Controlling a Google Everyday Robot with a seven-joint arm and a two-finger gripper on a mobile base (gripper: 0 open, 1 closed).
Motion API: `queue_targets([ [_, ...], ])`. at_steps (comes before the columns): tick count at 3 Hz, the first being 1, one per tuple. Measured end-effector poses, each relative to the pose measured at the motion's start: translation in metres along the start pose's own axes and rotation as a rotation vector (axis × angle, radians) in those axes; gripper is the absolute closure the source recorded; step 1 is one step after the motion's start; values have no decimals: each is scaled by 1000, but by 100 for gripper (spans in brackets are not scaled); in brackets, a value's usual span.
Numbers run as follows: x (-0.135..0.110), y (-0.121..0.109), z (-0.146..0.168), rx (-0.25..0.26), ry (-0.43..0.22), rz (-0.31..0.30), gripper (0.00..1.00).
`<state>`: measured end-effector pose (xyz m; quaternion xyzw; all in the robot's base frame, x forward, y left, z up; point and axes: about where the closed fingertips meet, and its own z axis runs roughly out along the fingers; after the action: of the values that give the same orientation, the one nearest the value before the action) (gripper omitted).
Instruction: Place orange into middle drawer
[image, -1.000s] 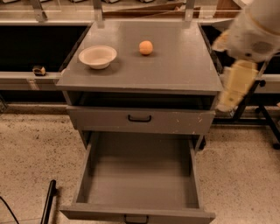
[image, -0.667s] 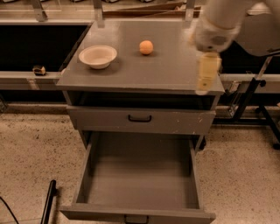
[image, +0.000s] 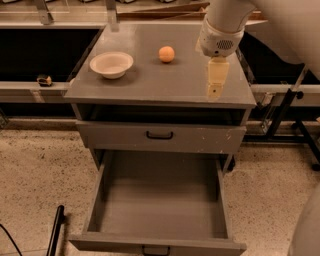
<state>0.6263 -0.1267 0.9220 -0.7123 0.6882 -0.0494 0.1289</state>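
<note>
Gripper (image: 215, 85) hangs over cabinet top (image: 150, 85), right side, grip state can't tell, w/ orange (image: 167, 54) to its left & farther back, so approach should centre over fruit, descend straight; middle drawer (image: 160, 200) lies open below it.

Robot lab: speckled floor (image: 40, 170), grey cabinet (image: 150, 82) under the end effector (image: 216, 86), black stand (image: 286, 107) beside.
</note>
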Motion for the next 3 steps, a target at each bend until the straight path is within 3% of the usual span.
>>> queue_targets([
  [1,-3,-17,8,-1,-23,-8,0],
  [2,-1,-64,26,46,-69,35,0],
  [3,-3,-118,22,184,-204,94,0],
])
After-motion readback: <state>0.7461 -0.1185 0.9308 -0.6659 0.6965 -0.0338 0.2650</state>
